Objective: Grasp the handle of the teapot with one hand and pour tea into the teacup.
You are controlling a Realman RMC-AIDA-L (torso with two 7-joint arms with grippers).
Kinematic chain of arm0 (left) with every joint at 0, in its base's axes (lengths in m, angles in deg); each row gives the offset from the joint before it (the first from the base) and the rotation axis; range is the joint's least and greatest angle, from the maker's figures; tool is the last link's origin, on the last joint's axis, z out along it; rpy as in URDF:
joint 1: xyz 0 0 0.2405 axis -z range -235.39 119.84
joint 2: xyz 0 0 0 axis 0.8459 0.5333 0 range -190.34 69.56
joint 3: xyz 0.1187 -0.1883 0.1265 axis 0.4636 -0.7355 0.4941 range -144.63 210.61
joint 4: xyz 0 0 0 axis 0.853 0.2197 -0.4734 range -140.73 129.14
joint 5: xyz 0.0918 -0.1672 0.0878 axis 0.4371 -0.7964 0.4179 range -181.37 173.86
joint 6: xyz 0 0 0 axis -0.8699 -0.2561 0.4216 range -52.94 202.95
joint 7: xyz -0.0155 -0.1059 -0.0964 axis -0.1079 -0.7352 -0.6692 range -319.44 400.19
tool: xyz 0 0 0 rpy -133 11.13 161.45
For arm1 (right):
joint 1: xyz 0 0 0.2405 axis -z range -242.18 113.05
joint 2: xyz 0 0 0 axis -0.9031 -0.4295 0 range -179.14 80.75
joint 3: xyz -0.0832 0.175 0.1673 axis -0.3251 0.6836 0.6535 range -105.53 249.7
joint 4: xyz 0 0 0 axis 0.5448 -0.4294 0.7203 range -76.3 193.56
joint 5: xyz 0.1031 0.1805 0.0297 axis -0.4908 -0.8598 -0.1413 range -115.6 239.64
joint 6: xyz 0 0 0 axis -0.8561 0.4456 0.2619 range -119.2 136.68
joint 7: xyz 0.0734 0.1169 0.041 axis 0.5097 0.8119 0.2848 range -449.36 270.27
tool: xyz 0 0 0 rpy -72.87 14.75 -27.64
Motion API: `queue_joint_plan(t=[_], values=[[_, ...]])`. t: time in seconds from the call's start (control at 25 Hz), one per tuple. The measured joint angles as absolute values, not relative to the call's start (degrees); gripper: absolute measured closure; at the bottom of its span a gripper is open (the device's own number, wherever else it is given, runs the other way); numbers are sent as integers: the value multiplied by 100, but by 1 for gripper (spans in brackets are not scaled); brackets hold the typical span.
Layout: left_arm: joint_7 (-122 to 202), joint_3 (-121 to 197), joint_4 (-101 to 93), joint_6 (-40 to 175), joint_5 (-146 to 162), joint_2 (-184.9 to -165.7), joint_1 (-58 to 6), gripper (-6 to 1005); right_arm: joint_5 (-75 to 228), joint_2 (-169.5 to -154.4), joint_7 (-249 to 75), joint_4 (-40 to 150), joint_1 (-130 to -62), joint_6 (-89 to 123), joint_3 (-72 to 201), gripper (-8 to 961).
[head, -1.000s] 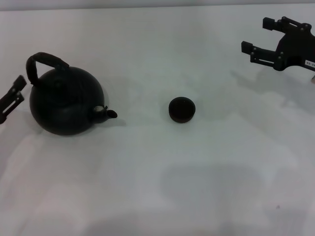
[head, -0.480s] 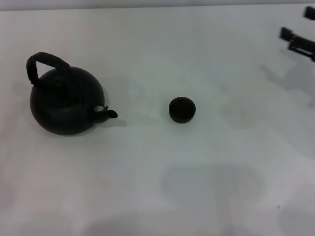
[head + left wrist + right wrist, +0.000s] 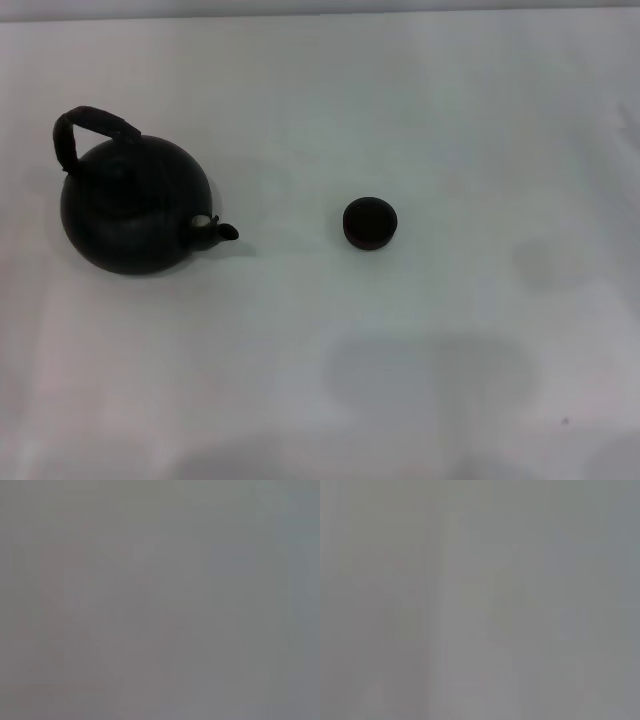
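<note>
A large round black teapot (image 3: 135, 208) stands upright on the white table at the left in the head view. Its thick arched handle (image 3: 92, 124) rises over its top and its short spout (image 3: 222, 231) points right toward the teacup. The tiny dark teacup (image 3: 370, 222) stands near the middle of the table, well apart from the teapot. Neither gripper shows in the head view. Both wrist views show only a plain grey field, with no fingers and no objects.
The white table (image 3: 420, 360) fills the head view, with its far edge along the top. Soft shadows lie on the table at the lower middle and at the right.
Both grippers have withdrawn from the head view: the left one off the left edge, the right one off the right edge. The teapot and teacup have not moved.
</note>
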State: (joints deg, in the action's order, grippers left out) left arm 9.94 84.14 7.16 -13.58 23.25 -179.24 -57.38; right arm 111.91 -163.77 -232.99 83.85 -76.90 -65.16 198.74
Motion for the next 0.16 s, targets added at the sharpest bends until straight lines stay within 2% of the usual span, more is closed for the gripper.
queue_joint_plan(t=[0.16], values=[[981,8414,480,-1344,2077,-17919,-5525,197,11176,-16374,-23327,8321,-7725,-6178,19899,112]])
